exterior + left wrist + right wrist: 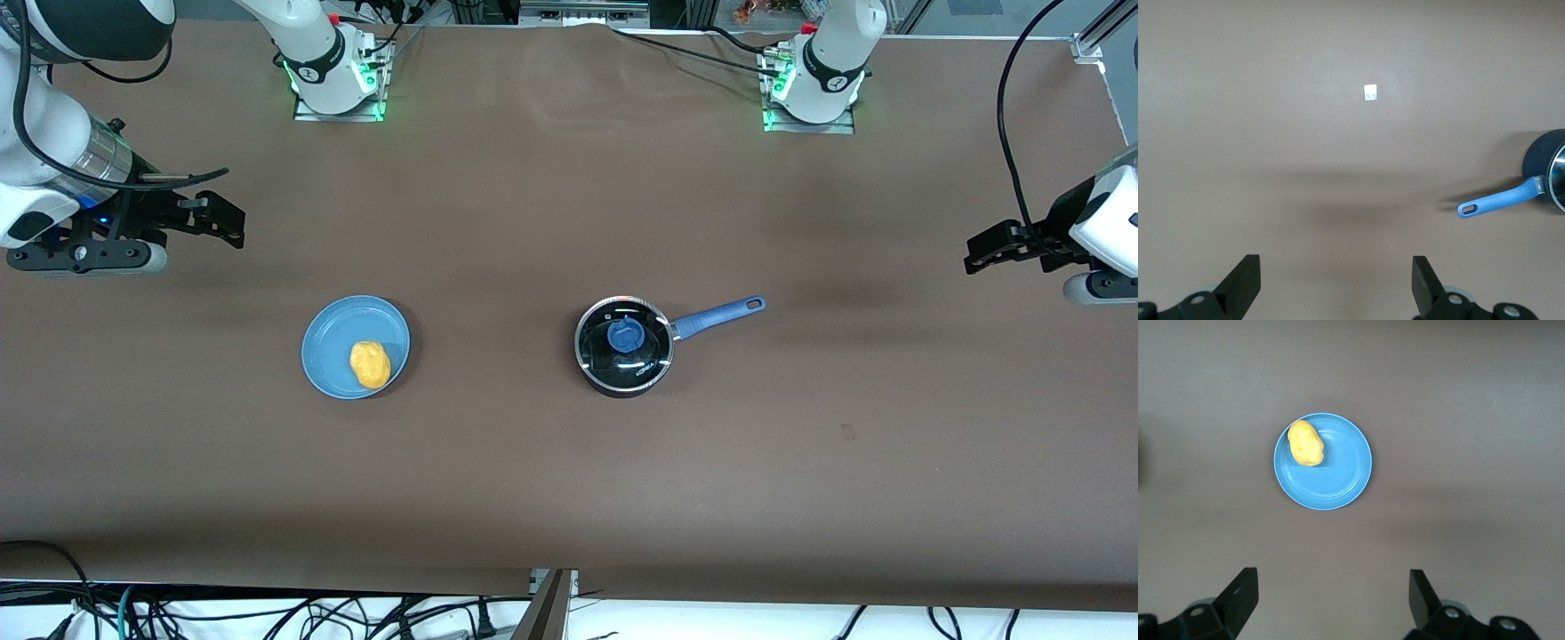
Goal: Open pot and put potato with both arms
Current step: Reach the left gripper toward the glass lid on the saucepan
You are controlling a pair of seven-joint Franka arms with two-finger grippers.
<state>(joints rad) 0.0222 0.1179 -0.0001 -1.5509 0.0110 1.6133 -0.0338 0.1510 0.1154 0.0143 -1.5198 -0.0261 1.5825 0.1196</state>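
The black pot (622, 348) stands mid-table with its glass lid (642, 356) on, blue knob (626, 335) up, and its blue handle (718, 316) pointing toward the left arm's end. The yellow potato (370, 364) lies on a blue plate (331, 345) toward the right arm's end. My right gripper (228, 220) hovers open and empty over bare table at that end; its wrist view shows the potato (1305, 443) on the plate (1338, 480). My left gripper (976, 253) hovers open and empty at the other end, seeing the pot's rim (1540, 157) and handle (1498, 201).
Brown cloth (533, 471) covers the whole table. A small white tag (1370, 93) lies on the cloth in the left wrist view. The two arm bases (336, 76) (813, 84) stand along the edge farthest from the front camera. Cables (267, 613) hang below the near edge.
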